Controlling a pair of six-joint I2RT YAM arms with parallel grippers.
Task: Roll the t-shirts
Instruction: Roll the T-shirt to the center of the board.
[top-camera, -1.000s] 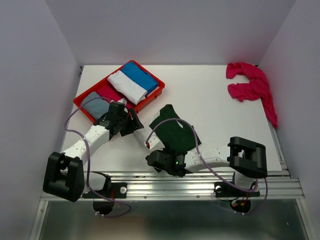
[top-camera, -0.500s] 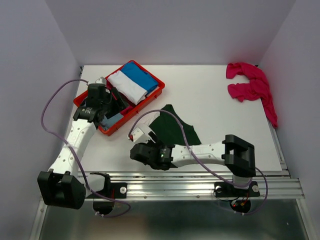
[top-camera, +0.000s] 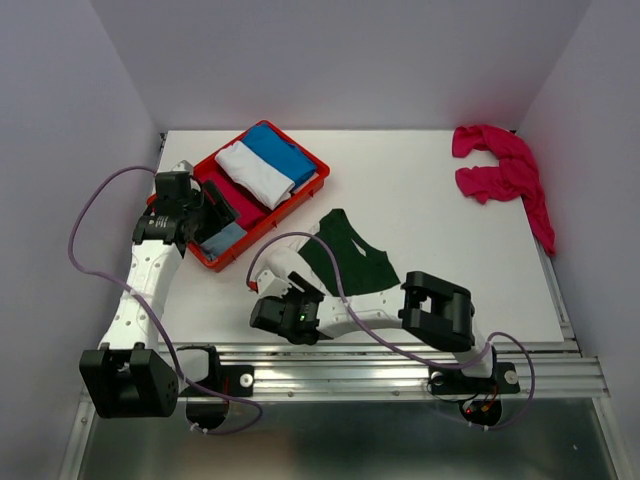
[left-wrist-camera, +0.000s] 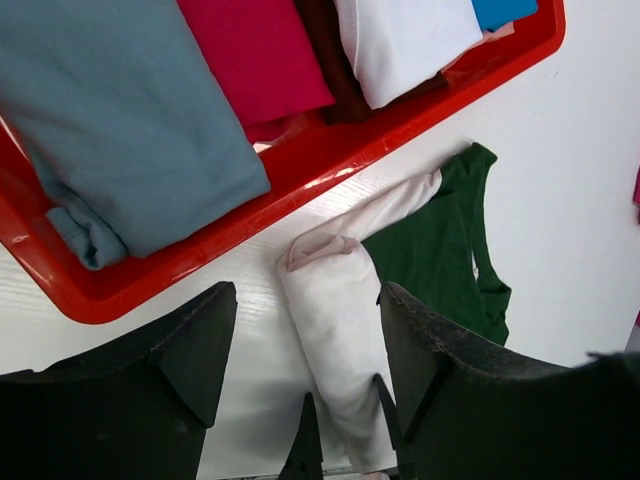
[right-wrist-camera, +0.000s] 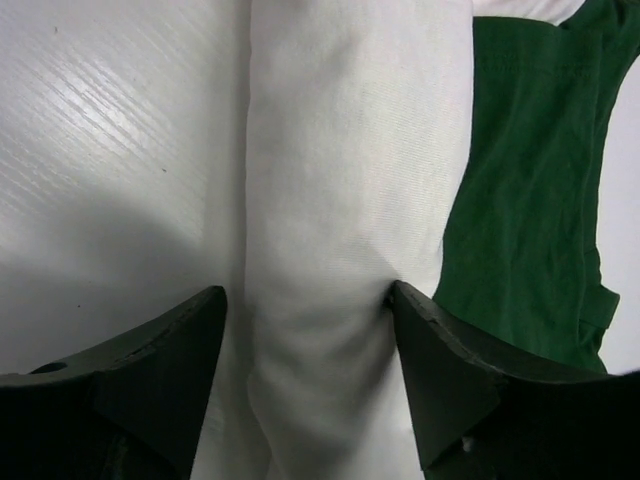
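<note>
The cream and green t-shirt (top-camera: 345, 262) lies on the white surface (top-camera: 420, 200) in the lower middle of the overhead view, just below and to the right of the red tray (top-camera: 270, 222) and apart from its rim. Its cream part is wound into a tight roll (left-wrist-camera: 335, 320) along the shirt's left edge, and the dark green part (right-wrist-camera: 530, 200) lies flat to the right of the roll. The right tool (right-wrist-camera: 305, 300) is down at the roll's lower end with its fingers spread wide, one on either side. In the right wrist view the finger on the right of the frame touches the cloth where it creases, and the other sits just beside the roll's edge. The roll rests on the surface, not lifted, and nothing shows the tool squeezing it. The left tool (left-wrist-camera: 305, 300) hangs over the left end of the tray, at the upper left of the overhead view. Its fingers are also wide apart and it holds nothing; its own camera looks down past them at the tray rim, the bare surface and the roll. Inside the tray lie folded clothes: a grey-blue piece (left-wrist-camera: 120, 120), a magenta piece (left-wrist-camera: 255, 60), a white piece (left-wrist-camera: 400, 40) and a blue piece (top-camera: 278, 150). The pink t-shirts (top-camera: 500, 170) sit in a crumpled heap at the upper right of the overhead view, well apart from both arms.
</note>
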